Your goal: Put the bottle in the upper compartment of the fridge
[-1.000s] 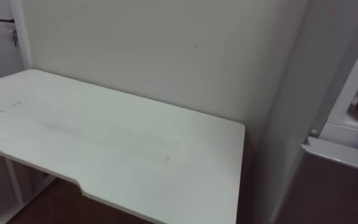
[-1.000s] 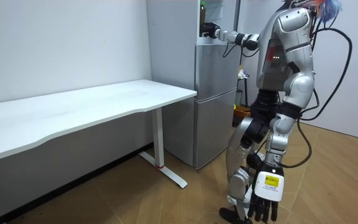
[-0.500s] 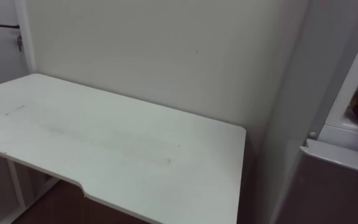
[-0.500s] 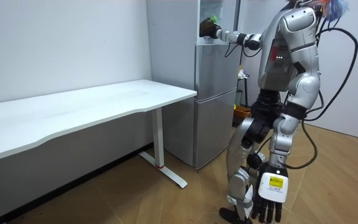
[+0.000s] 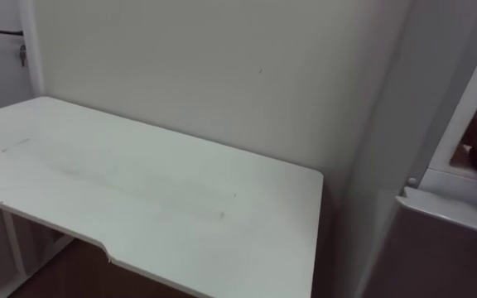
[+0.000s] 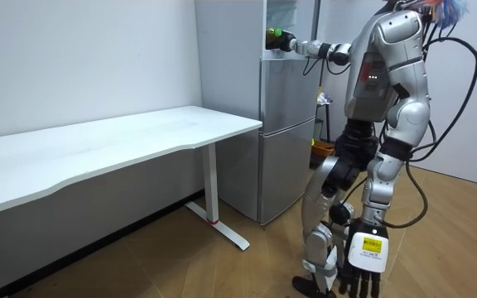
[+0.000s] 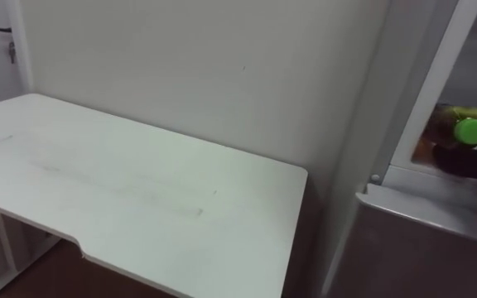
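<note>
The bottle [image 7: 464, 129] has a green cap and a yellowish body, and it lies tipped with the cap toward me, inside the open upper compartment of the grey fridge [image 6: 286, 124]. My right hand [image 7: 474, 160] is shut on it from below. In the room view that right hand [image 6: 285, 41] reaches at shoulder height into the compartment, the bottle [image 6: 270, 34] poking out in front of it. My left hand [image 6: 363, 253] hangs beside my leg with straight fingers, holding nothing. I stand right before the fridge.
A long white desk [image 7: 139, 190] stands against the wall left of the fridge, its end close to the fridge's side. The shut lower fridge door [image 7: 421, 240] is below the opening. A door with a dark handle [image 5: 8, 33] is at the far left.
The bottle's green cap has come into sight at the fridge opening, where before only the dark hand showed. My hanging left hand has swung slightly. The eye view shifted a little.
</note>
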Controlling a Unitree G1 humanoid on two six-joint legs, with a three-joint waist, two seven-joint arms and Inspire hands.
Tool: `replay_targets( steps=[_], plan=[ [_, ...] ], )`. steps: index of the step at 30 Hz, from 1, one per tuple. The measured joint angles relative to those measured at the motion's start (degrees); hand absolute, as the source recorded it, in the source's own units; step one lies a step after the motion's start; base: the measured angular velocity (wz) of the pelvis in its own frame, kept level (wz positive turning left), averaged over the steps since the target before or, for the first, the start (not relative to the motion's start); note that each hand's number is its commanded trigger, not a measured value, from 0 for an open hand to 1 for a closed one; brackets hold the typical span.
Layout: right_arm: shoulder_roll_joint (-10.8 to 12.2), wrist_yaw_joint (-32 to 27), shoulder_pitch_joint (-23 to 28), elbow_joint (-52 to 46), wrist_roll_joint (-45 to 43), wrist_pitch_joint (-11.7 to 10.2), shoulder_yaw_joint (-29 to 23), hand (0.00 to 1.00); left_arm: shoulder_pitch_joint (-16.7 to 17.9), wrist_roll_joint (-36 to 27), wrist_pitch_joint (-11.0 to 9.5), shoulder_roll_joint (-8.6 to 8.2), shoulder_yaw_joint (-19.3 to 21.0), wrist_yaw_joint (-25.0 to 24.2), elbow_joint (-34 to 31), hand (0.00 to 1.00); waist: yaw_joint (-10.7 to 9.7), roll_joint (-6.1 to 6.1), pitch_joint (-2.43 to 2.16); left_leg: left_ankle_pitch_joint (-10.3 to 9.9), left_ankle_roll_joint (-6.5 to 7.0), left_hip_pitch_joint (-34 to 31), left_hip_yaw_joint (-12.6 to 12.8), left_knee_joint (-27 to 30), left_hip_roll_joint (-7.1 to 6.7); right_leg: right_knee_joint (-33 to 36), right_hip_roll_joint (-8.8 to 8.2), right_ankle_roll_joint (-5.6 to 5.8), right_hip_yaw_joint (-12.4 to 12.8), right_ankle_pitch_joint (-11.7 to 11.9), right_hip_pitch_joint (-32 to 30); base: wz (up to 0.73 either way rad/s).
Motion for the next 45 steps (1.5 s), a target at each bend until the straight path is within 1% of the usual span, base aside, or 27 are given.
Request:
replay_targets(
  steps=[2, 4, 6, 8, 12, 16, 18, 19, 20, 21, 25, 29, 32, 36, 40, 42, 45],
  plan=[
    [0.0, -0.1, 1.1, -0.7, -0.7, -0.2, 0.0, 1.00, 0.0, 0.0, 0.0, 0.11, -0.5, 0.0, 0.0, 0.00, 0.1, 0.09, 0.01, 0.0, -0.01, 0.3, 0.1, -0.1, 0.00, 0.0, -0.08, 0.16, 0.0, -0.1, 0.0, 0.00],
    [-0.2, -0.3, 1.1, -0.7, -0.7, -0.3, -0.1, 1.00, -0.1, 0.0, 0.0, 0.14, -0.5, 0.0, 0.0, 0.00, 0.0, 0.11, 0.01, 0.0, -0.03, 0.4, 0.1, -0.1, -0.01, 0.0, -0.37, 0.41, 0.0, -0.3, 0.0, 0.00],
    [-0.9, 0.1, 1.2, -0.7, -0.1, -0.3, -0.2, 1.00, -0.3, 0.0, 0.0, 0.18, -0.5, 0.0, 0.0, 0.00, 0.0, 0.12, 0.01, 0.1, -0.10, 0.6, 0.2, -0.5, -0.01, 0.0, -0.41, 0.37, 0.0, -0.3, 0.0, 0.00],
    [-1.2, 0.5, 1.1, -0.7, 0.3, -1.0, -0.2, 1.00, -0.6, -0.1, -0.1, 0.24, -0.5, 0.1, 0.0, 0.00, 0.1, 0.06, 0.03, 0.3, 0.04, 1.0, 0.4, -1.1, -0.01, 0.0, -0.39, 0.33, 0.0, -0.3, 0.1, -0.02],
    [-1.2, 1.8, 1.3, -2.3, 0.7, -0.7, 0.0, 1.00, -0.4, 0.0, -0.2, 0.24, -0.5, 0.1, 0.1, 0.00, -0.2, -0.18, 0.14, 0.5, -0.07, 2.5, 0.8, -2.7, 0.04, 0.0, -0.28, 0.32, -0.4, -0.3, 1.0, -0.06],
    [-1.9, 2.8, 1.1, -2.3, 0.8, -0.8, 0.0, 1.00, -0.9, 0.1, -1.2, 0.35, -0.4, -0.1, 0.0, 0.00, 0.2, -0.26, 0.16, 0.5, -0.05, 3.5, 1.4, -3.8, 0.05, -0.1, -0.33, 0.32, -0.5, -0.3, 1.3, -0.06],
    [-2.0, 3.5, 1.1, -2.3, 0.8, -0.7, 0.0, 1.00, -0.8, 0.0, -1.2, 0.42, -0.3, -0.1, 0.1, 0.00, 0.0, -0.54, 0.20, 0.4, 0.00, 3.9, 1.5, -4.1, 0.05, -0.1, -0.38, 0.33, -0.9, -0.3, 1.5, -0.02],
    [-2.0, 4.2, 1.1, -2.3, 0.8, -0.7, 0.0, 0.53, -0.8, 0.0, -1.2, 0.41, -0.3, -0.2, 0.1, 0.00, 0.0, -0.69, 0.28, 0.4, 0.04, 4.1, 1.7, -4.3, 0.06, -0.1, -0.39, 0.33, -1.0, -0.3, 1.6, -0.09],
    [-2.0, 4.4, 1.1, -2.2, 0.8, -0.7, 0.0, 0.14, -0.8, 0.0, -1.2, 0.41, -0.3, -0.5, 0.1, 0.00, -0.1, -0.79, 0.30, 0.4, 0.06, 4.2, 1.8, -4.5, 0.04, -0.2, -0.43, 0.33, -1.1, -0.3, 1.6, -0.09],
    [-2.0, 4.7, 1.1, -2.1, 0.8, -0.7, 0.0, 0.00, -0.8, 0.0, -1.3, 0.41, -0.3, -0.7, 0.1, 0.00, -0.2, -0.82, 0.30, 0.4, 0.06, 4.3, 1.8, -4.5, 0.01, -0.2, -0.45, 0.33, -1.2, -0.3, 1.6, -0.04],
    [-2.3, 6.2, 1.1, -2.1, 0.8, -0.6, 0.0, 0.00, -0.7, 0.0, -1.2, 0.39, -0.3, -1.5, 0.1, 0.00, -0.4, -1.10, 0.26, 0.4, 0.12, 4.3, 1.8, -4.6, -0.12, -1.0, -0.47, 0.33, -1.6, -0.3, 2.0, 0.00],
    [-2.3, 6.7, 1.1, -2.1, 0.9, 0.3, 0.0, 0.00, -0.5, 0.0, -1.1, 0.37, -0.3, -2.8, 0.1, 0.00, -0.7, -1.28, 0.13, 0.4, 0.09, 4.3, 1.8, -4.6, -0.08, -1.0, -0.45, 0.33, -1.7, -0.3, 2.1, 0.00],
    [-2.3, 6.7, 1.2, -2.1, 0.3, 0.5, 0.0, 0.00, -0.3, 0.0, -1.1, 0.42, -0.3, -3.5, 0.1, 0.00, -0.8, -1.28, 0.13, 0.4, 0.07, 4.3, 1.7, -4.5, -0.13, -1.0, -0.45, 0.33, -1.7, -0.3, 2.1, 0.00],
    [-2.3, 6.8, 1.3, -2.0, -0.4, 0.6, 0.0, 0.00, -0.3, 0.1, -0.9, 0.45, -0.3, -3.5, 0.2, 0.00, -0.8, -1.26, 0.12, 0.5, -0.04, 4.3, 1.7, -4.5, -0.13, -1.0, -0.44, 0.33, -1.6, -0.3, 2.1, 0.00],
    [-2.3, 7.4, 1.3, -1.6, -0.3, 0.5, 0.0, 0.00, -0.4, 0.1, -0.2, 0.67, -0.3, -3.5, 0.0, 0.00, -1.8, -1.35, 0.01, 0.7, -0.14, 3.3, 0.8, -3.7, -0.14, -1.0, -0.35, 0.29, -1.7, -0.3, 1.9, 0.11],
    [-2.3, 7.7, 1.3, -1.6, -0.3, 0.6, 0.0, 0.00, -0.4, 0.1, 0.0, 0.76, -0.3, -3.5, 0.0, 0.00, -1.8, -1.40, -0.07, 0.7, -0.21, 3.3, 0.8, -3.7, -0.12, -1.0, -0.35, 0.29, -1.7, -0.3, 1.8, 0.03],
    [-2.4, 8.5, 1.3, -1.6, -0.4, 1.2, -0.1, 0.00, -0.4, 0.1, 0.1, 0.77, -0.3, -3.5, 0.0, 0.00, -1.9, -1.44, -0.12, 0.7, -0.29, 3.3, 0.8, -3.6, -0.11, -1.0, -0.31, 0.28, -1.6, -0.3, 1.8, 0.00]
  ],
)
